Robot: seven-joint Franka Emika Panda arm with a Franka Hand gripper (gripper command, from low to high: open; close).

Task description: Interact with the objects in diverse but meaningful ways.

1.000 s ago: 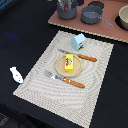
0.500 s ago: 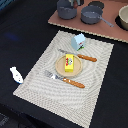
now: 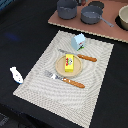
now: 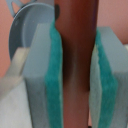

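Observation:
In the wrist view my gripper [image 4: 76, 100] is shut on a dark reddish-brown stick [image 4: 76, 45], which stands upright between the teal-faced pads [image 4: 53, 85]. The gripper does not show in the exterior view. There, a yellow pack with red-white print [image 3: 69, 63] lies on a round wooden plate [image 3: 60, 69] in the middle of a striped placemat [image 3: 95, 92]. A light blue-and-white little box [image 3: 79, 41] stands at the mat's far edge. A white scoop-like piece [image 3: 16, 75] lies on the dark table off the mat, at the exterior view's left.
A knife [image 3: 80, 56] and a fork [image 3: 65, 80] with orange-brown handles flank the plate. At the back, a brown board [image 3: 110, 29] bears two grey pots [image 3: 67, 8] [image 3: 92, 15] and a bowl [image 3: 123, 17]. A grey pot [image 4: 30, 25] shows behind the pads in the wrist view.

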